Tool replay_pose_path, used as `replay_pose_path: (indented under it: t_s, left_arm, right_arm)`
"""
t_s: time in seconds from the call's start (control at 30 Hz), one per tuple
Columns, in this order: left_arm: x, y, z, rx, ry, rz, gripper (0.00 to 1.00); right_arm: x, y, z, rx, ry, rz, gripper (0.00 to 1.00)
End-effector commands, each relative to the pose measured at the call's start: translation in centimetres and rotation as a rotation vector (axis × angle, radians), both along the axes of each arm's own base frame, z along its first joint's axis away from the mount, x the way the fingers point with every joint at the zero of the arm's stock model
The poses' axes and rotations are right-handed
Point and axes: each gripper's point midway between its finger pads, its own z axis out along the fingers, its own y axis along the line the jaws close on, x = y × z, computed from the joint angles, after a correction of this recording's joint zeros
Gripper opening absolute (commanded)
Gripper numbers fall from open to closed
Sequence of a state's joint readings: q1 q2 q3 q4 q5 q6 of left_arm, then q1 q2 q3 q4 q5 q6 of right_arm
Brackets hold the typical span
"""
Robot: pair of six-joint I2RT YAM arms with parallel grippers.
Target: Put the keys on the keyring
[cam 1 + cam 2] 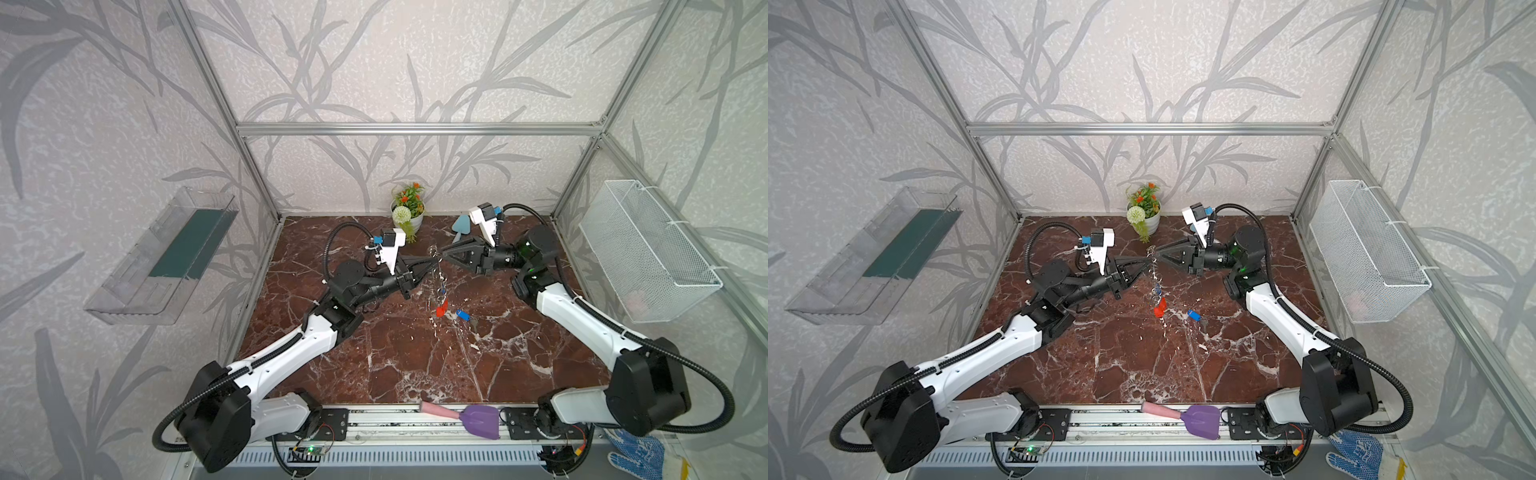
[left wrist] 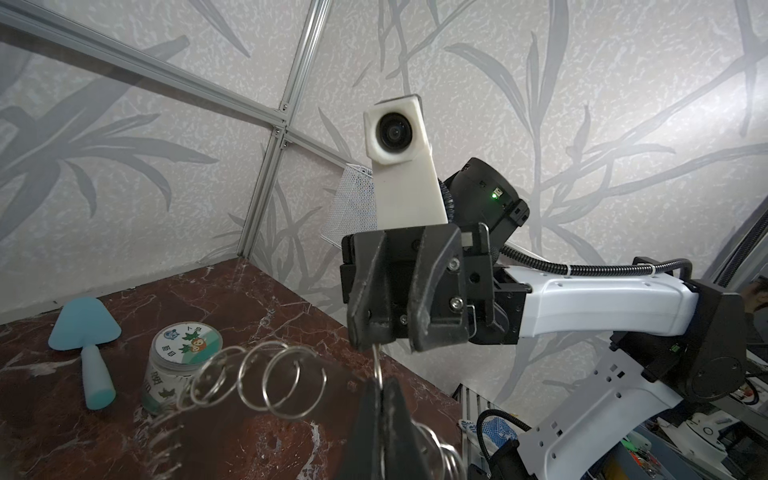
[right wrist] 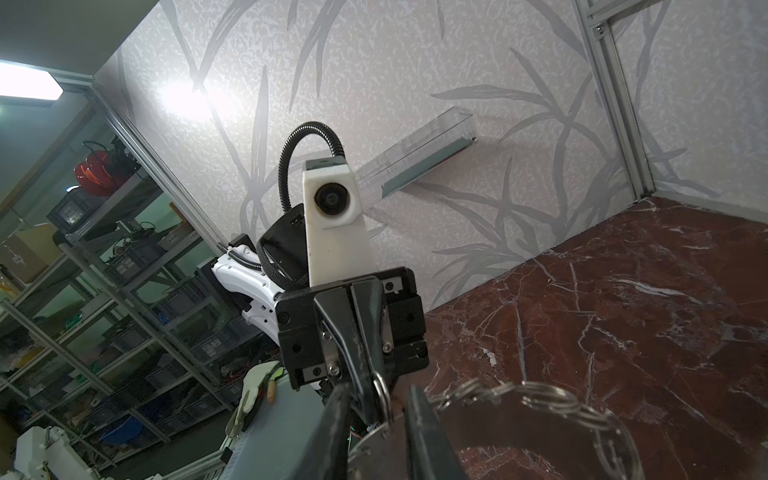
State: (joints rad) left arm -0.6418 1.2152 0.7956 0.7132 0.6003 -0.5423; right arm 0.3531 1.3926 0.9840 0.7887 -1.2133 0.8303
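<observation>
In both top views the keyring (image 1: pixel 435 270) (image 1: pixel 1153 272) hangs edge-on above the marble table between my two grippers. My left gripper (image 1: pixel 429 262) (image 2: pixel 380 388) is shut on one of its split rings (image 2: pixel 377 368). My right gripper (image 1: pixel 443 252) (image 3: pixel 380 411) stands open, its jaws on either side of the keyring's plate edge (image 3: pixel 374 446) and that same ring. An orange-red key (image 1: pixel 441 309) and a small blue key (image 1: pixel 444 291) hang at the keyring's lower end. Another blue key (image 1: pixel 462 314) lies apart on the table (image 1: pixel 374 353).
A flower pot (image 1: pixel 409 212), a light blue trowel (image 2: pixel 85 328) and a small round tin (image 2: pixel 178 361) stand at the back. A purple scoop (image 1: pixel 478 419) lies on the front rail. A wire basket (image 1: pixel 648 249) and a clear shelf (image 1: pixel 166 257) hang on the side walls.
</observation>
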Motion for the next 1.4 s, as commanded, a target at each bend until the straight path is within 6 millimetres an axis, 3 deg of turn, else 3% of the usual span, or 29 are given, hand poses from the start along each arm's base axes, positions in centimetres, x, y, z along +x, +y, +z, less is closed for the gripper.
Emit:
replay_pose_path:
  t_s: [0.0, 0.23, 0.43, 0.73, 1.23, 1.37]
  left_arm:
    - [-0.8, -0.1, 1.6, -0.049, -0.05, -0.03, 0.0]
    - [-0.7, -0.1, 1.4, -0.044, -0.045, -0.026, 0.0]
    - [-0.6, -0.2, 1.1, -0.024, -0.038, -0.026, 0.0]
    - [-0.5, -0.4, -0.3, 0.065, 0.034, -0.034, 0.06]
    - [-0.2, -1.2, -0.5, 0.06, 0.07, -0.066, 0.12]
    - [-0.1, -1.3, -0.6, 0.055, 0.076, -0.071, 0.08]
  right_arm:
    - [-0.3, 0.4, 0.1, 0.006, -0.021, 0.021, 0.23]
    - [-0.5, 0.5, -0.1, 0.004, -0.015, 0.031, 0.17]
    - [-0.5, 0.5, -0.2, 0.005, -0.009, 0.032, 0.0]
    - [-0.5, 0.6, -0.5, 0.008, -0.007, 0.028, 0.0]
    - [-0.5, 0.9, -0.8, 0.008, -0.004, 0.035, 0.0]
    - [-0.5, 1.0, -0.9, 0.009, -0.002, 0.036, 0.0]
